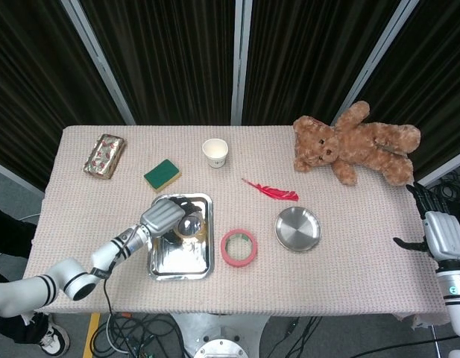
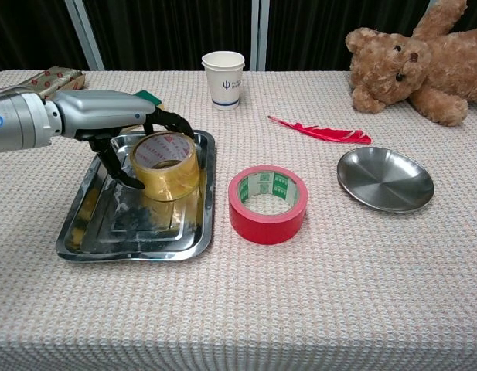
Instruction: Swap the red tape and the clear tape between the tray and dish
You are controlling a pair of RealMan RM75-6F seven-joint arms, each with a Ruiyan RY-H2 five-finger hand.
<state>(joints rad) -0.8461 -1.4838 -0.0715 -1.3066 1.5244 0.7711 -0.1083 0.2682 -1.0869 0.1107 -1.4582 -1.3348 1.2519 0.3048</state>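
The clear tape [image 2: 167,164] [image 1: 189,225] stands in the far part of the steel tray [image 2: 114,228] [image 1: 177,257]. My left hand [image 2: 107,124] [image 1: 161,216] reaches over the tray's left side and grips the roll, thumb against its near-left wall and fingers [image 2: 173,124] curled over its far rim. The red tape [image 2: 267,203] [image 1: 238,247] lies flat on the cloth between the tray and the empty round steel dish [image 2: 385,179] [image 1: 297,228]. My right hand [image 1: 437,231] hangs at the table's right edge, fingers spread and holding nothing; the chest view does not show it.
A paper cup [image 2: 223,79] stands at the back centre, with a red feather [image 2: 323,133] to its right. A teddy bear [image 2: 416,62] lies at the back right. A green sponge [image 1: 162,174] and a wrapped box [image 1: 104,155] sit at the back left.
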